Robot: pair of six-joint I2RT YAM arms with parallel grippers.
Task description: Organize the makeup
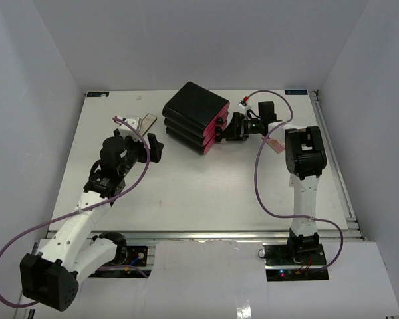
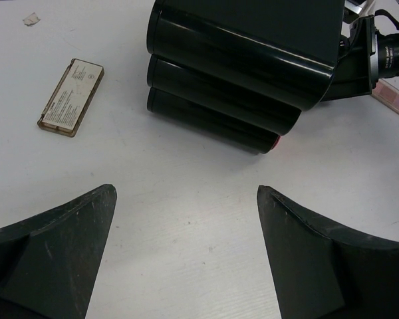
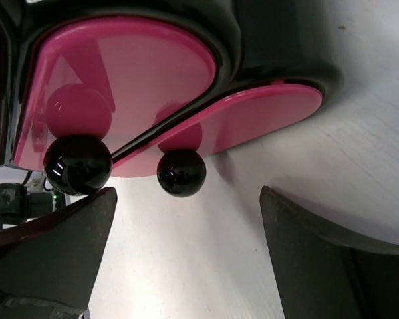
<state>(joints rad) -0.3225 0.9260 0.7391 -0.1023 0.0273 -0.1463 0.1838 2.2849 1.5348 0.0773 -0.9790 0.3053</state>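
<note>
Left gripper (image 2: 186,194) jaws wide apart, empty; tan case (image 2: 71,97) ahead-left, drawer box (image 2: 239,66) ahead. Right gripper (image 3: 186,196) spread wide, empty; black knob (image 3: 181,171) just ahead.

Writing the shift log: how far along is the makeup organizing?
Nothing looks put away: the tan case and a pink palette lie on the table outside the drawer box. The right tool, open and empty, faces the drawer knobs; the left tool, also open, hovers. Left: stowing both items.
</note>
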